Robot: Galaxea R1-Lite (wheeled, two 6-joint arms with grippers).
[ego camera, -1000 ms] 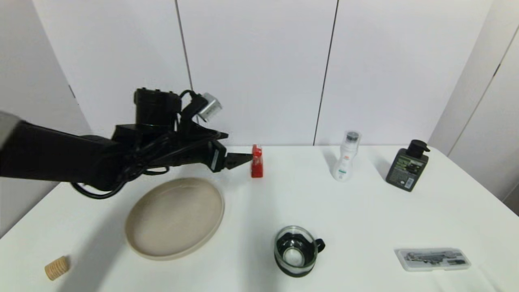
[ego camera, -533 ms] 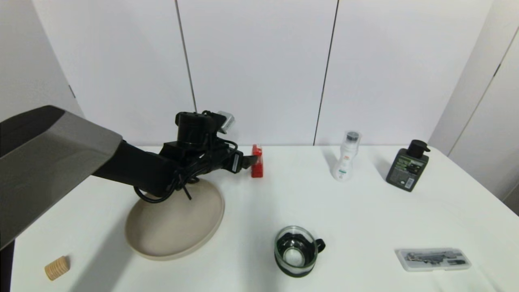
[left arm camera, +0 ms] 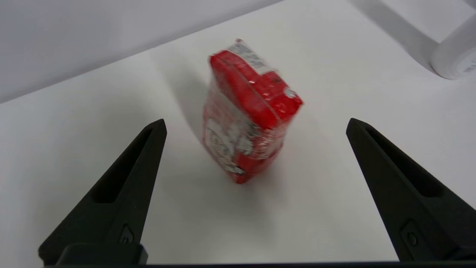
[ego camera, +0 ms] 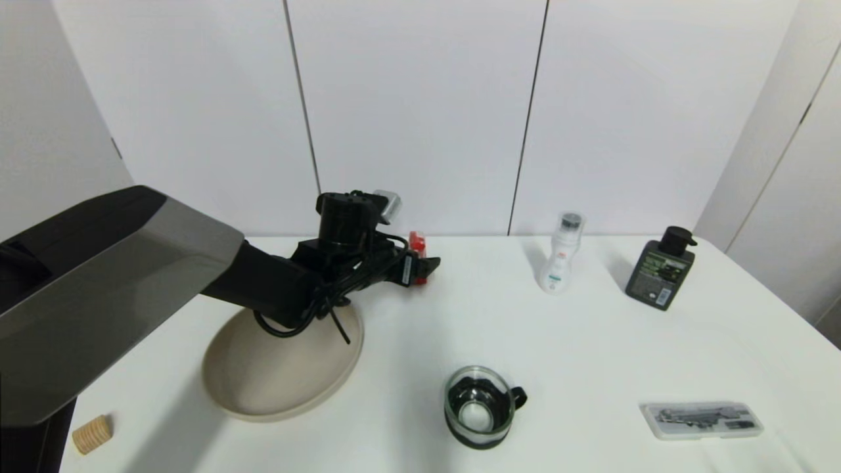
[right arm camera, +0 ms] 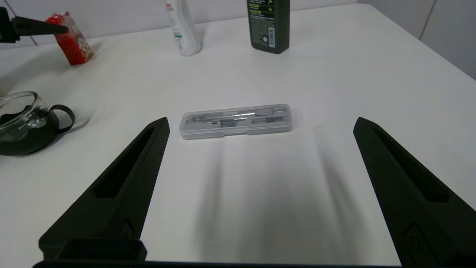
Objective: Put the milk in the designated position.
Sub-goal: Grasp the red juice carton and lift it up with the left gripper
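White table [ego camera: 591, 341]: carried everything you saw, ran back to a pale panelled wall.
Left arm: reached from your left across the far rim of the plate toward the back of the table.
Beige plate [ego camera: 263, 387]: lay at the left of the table, near the front, partly under the arm.
Left gripper [left arm camera: 256, 126]: its fingers stood wide apart, one on each side of the milk, neither touching it.
Right gripper [right arm camera: 260, 126]: your other tool, jaws spread wide, hung low over the table near the clear plastic case [right arm camera: 235, 121].
Dark pump bottle [ego camera: 659, 268]: stood at the far right.
White bottle [ego camera: 560, 260]: stood left of the pump bottle, well apart from the milk.
Glass cup [ego camera: 479, 406]: sat near the front centre, dark inside.
Milk [left arm camera: 247, 111]: small red carton, upright on the table near the back edge, between the left fingers.
Cork-like cylinder [ego camera: 91, 433]: lay at the front left corner.
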